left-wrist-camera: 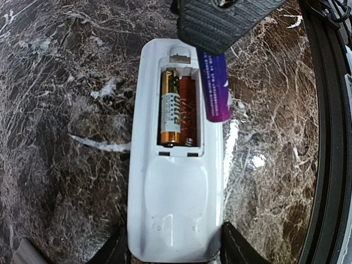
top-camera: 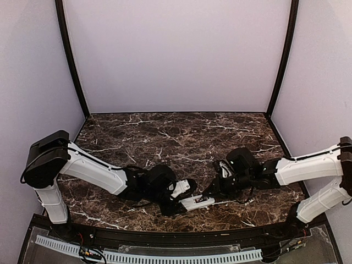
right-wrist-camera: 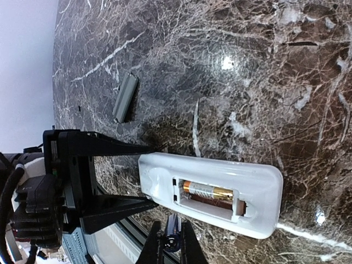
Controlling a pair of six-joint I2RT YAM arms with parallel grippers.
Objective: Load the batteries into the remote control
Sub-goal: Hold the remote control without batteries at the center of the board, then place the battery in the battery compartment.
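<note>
Top view honestly isn't much help. The left end effector (top-camera: 184, 201) and right end effector (top-camera: 218, 186) crowd together near the front edge of the dark marbled table (top-camera: 181, 137). Only a sliver of the white remote control (top-camera: 198, 203) pokes out between them, and I can't make out any battery from up here.

Left wrist view is way clearer. The remote control lies back-up on the table, smooth white plastic with rounded corners. Its near end is cut off by the bottom of the frame and pinched between the left end effector's two black fingers (left-wrist-camera: 237, 248). The compartment is open: a gold battery (left-wrist-camera: 171, 107) sits in the left bay, and the right bay shows a bare reddish floor. A glossy purple battery (left-wrist-camera: 216, 88) lies along the compartment's right rim, though I can't tell if it's touching. Its top end is hidden behind the right end effector's ribbed black pad.

Right wrist view: the right end effector's fingers are pinching the purple battery, seen end-on and mostly cut off at the bottom, just beside the remote's long edge. A flat grey cover (right-wrist-camera: 125, 98) lies well apart on the table.
</note>
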